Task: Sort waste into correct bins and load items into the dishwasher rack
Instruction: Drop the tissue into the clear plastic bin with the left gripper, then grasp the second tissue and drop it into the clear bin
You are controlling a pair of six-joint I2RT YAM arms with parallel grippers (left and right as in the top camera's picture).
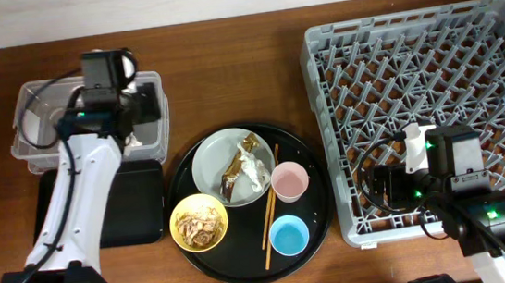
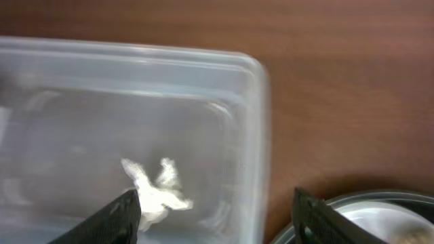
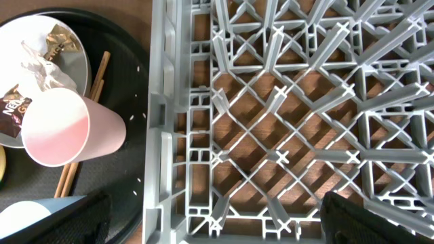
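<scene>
Both gaping, left pincer [image 2: 215, 203] over tub [image 2: 203, 61], right pincer [image 3: 213, 207] over rack [image 3: 281, 157]

table [image 1: 227, 70]: brown wood, grain showing, low sheen rather than proper gloss
clear tub [image 1: 22, 136]: see-through plastic, smooth and glossy, glare along the rim
flat black tray [image 1: 133, 204]: smooth and pretty matt, couldn't tell the material
round black tray [image 1: 313, 238]: smooth black, slight sheen, looked like plastic
dishwasher rack [image 1: 323, 107]: grey moulded plastic, matt
plate [image 1: 210, 164]: smooth, soft shine
yellow bowl [image 1: 178, 214]: smooth, plastic-looking
pink cup [image 1: 290, 181]: smooth, satin, plastic-looking
blue cup [image 1: 289, 236]: same deal as the pink one
tissue [image 2: 152, 193]: crumpled paper, soft, matt white
wrapper [image 1: 235, 173]: crinkled foil, shiny gold-brown
chopsticks [image 1: 271, 205]: plain wood, matt
food scraps [image 1: 199, 226]: beige, rough, crumbly
</scene>
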